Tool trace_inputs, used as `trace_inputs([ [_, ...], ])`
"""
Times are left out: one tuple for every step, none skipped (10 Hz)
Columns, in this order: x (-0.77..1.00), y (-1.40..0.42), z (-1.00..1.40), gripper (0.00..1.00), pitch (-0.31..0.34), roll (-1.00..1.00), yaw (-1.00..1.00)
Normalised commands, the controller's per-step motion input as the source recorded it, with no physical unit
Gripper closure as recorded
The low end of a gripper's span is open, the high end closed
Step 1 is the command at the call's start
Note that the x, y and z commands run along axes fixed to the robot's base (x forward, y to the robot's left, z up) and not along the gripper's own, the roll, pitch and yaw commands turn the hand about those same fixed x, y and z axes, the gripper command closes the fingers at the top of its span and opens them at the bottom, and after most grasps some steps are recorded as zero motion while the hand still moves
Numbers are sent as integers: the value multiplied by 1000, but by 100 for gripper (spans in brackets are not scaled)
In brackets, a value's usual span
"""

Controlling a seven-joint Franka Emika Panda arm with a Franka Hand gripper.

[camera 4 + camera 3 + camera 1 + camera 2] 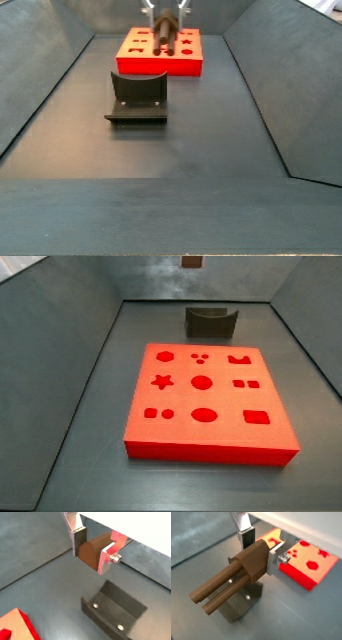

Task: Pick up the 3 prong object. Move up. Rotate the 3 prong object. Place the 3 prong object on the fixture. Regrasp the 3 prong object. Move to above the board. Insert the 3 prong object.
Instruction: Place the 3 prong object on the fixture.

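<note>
My gripper (92, 551) is shut on the 3 prong object (90, 554), a brown wooden block clamped by its thick end between the two silver fingers. In a wrist view its long prongs (218, 589) stick out past the fingers. It hangs in the air above the floor. Below it stands the dark fixture (113, 609) (238, 607), apart from the piece. In a side view the gripper (164, 20) holds the piece high above the fixture (138, 95), with the red board (160, 60) behind. From the opposite side only the piece's tip (193, 261) shows above the fixture (210, 322) and the board (207, 401).
Grey sloping walls (40, 90) enclose the dark floor (174, 190) on both sides. The board's holes include circles, a star, squares and three small dots (201, 357). A corner of the board (17, 627) shows near the fixture.
</note>
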Motion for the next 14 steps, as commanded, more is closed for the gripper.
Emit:
trace_inputs([
  [874, 179, 76, 100, -117, -1000, 42],
  [784, 105, 30, 100, -102, -1000, 41],
  [727, 83, 17, 100, -91, -1000, 39],
  [617, 62, 6, 100, -62, -1000, 35],
  [508, 51, 7, 100, -21, -1000, 28],
  [436, 51, -3, 100, 8, -1000, 22],
  [368, 49, -13, 100, 28, -1000, 11],
  [296, 48, -15, 100, 51, -1000, -2],
  [202, 49, -15, 100, 81, -1000, -26],
  [131, 48, -16, 100, 93, -860, -43],
  [68, 47, -13, 100, 80, -638, -65],
  [60, 46, -12, 100, 69, -520, -75],
  [70, 44, -18, 100, 63, -348, -82],
  [73, 30, -12, 100, 60, -214, -83],
])
